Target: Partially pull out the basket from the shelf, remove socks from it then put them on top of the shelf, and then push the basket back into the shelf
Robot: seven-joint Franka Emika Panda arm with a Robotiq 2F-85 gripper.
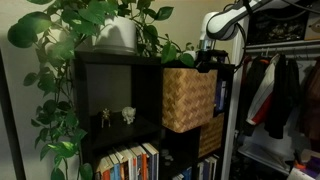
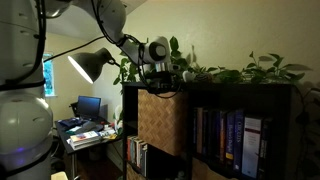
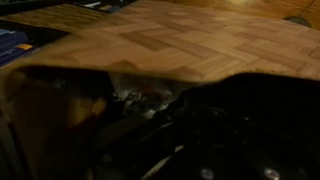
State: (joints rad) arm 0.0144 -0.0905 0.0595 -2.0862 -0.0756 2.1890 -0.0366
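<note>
Exterior view: woven basket [image 1: 188, 98] sticks partly out of upper cubby of black shelf [image 1: 110, 90]. Gripper [image 1: 207, 64] sits at basket's top rim; grip state cannot tell. Potted plant [image 1: 118, 35] stands on shelf top.

Exterior view: gripper [image 2: 160, 82] directly above protruding basket [image 2: 160, 120]; books [image 2: 225, 140] in neighbouring cubby.

Wrist view: woven basket wall [image 3: 170, 40] fills top; interior dark, contents unclear.

Both exterior views face the shelf [image 1: 120, 58] front obliquely from opposite ends, sharing the basket [image 1: 188, 98] — wrist view close on its woven wall.
</note>
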